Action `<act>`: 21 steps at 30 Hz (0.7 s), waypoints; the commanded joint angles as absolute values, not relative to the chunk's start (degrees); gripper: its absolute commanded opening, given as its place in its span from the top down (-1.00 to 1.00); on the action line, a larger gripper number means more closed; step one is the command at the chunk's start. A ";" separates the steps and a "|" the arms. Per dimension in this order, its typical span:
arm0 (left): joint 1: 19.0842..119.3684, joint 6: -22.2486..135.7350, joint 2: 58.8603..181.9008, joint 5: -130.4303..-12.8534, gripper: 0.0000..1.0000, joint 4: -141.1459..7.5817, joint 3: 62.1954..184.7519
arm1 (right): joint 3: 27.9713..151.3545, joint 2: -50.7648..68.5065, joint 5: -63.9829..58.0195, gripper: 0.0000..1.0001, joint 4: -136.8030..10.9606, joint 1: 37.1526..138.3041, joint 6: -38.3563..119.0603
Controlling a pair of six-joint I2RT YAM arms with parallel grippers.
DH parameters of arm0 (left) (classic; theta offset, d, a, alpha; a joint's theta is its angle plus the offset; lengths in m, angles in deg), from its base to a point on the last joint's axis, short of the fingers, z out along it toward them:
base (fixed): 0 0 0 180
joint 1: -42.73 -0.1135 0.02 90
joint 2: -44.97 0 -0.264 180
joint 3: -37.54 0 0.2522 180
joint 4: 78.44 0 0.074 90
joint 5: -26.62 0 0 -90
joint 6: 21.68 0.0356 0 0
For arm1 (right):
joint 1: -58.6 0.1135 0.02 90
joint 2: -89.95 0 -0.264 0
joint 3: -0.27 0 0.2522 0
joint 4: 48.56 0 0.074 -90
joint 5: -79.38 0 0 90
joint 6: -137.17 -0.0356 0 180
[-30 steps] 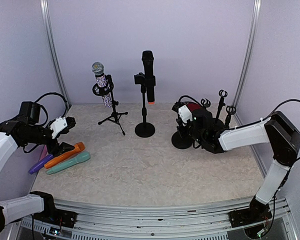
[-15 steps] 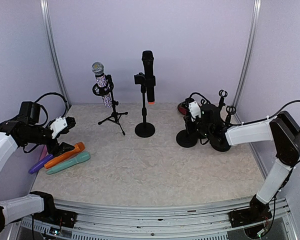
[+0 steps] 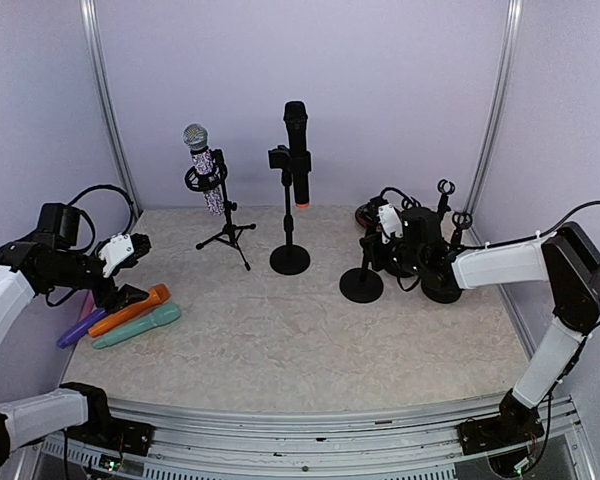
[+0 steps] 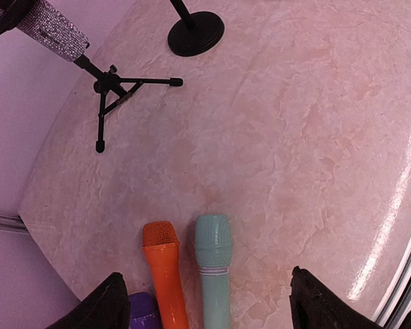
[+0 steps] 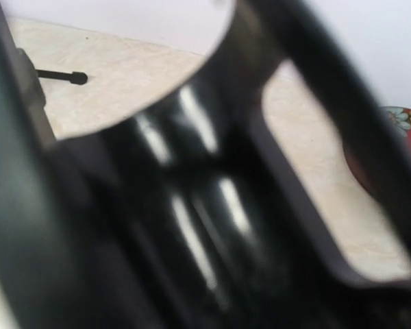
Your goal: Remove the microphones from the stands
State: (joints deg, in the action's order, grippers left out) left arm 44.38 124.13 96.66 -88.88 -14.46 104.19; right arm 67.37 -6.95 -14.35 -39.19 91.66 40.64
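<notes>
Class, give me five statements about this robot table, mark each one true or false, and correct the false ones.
1. A black microphone stands upright in the middle stand. True.
2. The sparkly microphone lies flat on the table. False: it sits in the tripod stand.
3. A purple microphone, an orange microphone and a teal microphone lie side by side near the left arm. True.
4. The left fingers grip the orange microphone. False: they are open above the lying microphones and hold nothing.
5. The right-hand stand has tripod legs. False: it has a round base.
</notes>
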 commanded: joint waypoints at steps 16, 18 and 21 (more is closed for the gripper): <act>43.61 125.45 95.95 -89.57 -0.57 -13.41 105.48 | 65.16 -2.37 -25.81 0.30 -45.80 83.43 46.11; 43.61 125.37 95.98 -89.65 -0.57 -13.34 105.53 | 66.32 -2.06 -25.06 -0.10 -47.43 83.45 46.11; 43.48 125.25 95.99 -89.70 -0.57 -13.21 105.49 | 66.79 0.14 -27.66 -0.69 -47.50 85.26 46.72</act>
